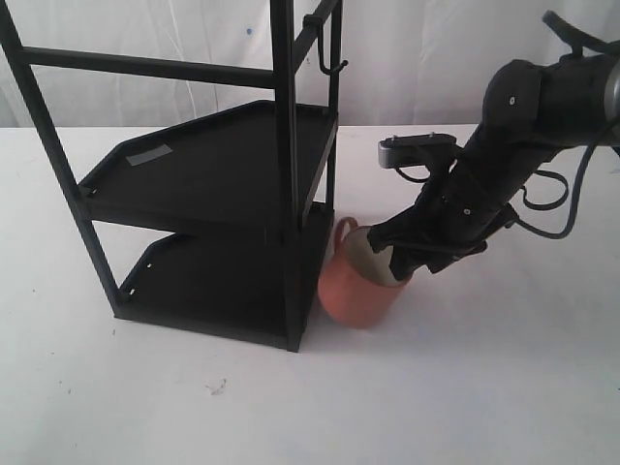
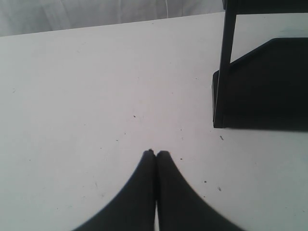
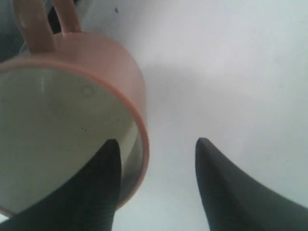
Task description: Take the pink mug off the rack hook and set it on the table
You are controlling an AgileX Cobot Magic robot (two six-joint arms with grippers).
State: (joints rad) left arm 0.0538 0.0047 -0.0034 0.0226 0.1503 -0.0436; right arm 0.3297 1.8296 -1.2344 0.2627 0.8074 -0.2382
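The right fingers [image 3: 98,192], apart astride the rim of the mug [image 1: 354,291], should be lifted straight out; the left fingers [image 2: 139,197] are pressed together.

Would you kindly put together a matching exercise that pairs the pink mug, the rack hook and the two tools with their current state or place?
Things:
1. pink mug
2. rack hook
3. left tool
4. right tool

States or places:
A. shut, over bare table
B. open, one finger inside the mug
C. empty, high on the rack
D. low down, right beside the rack

Pairs: 1-D; 2-C; 3-A; 4-B
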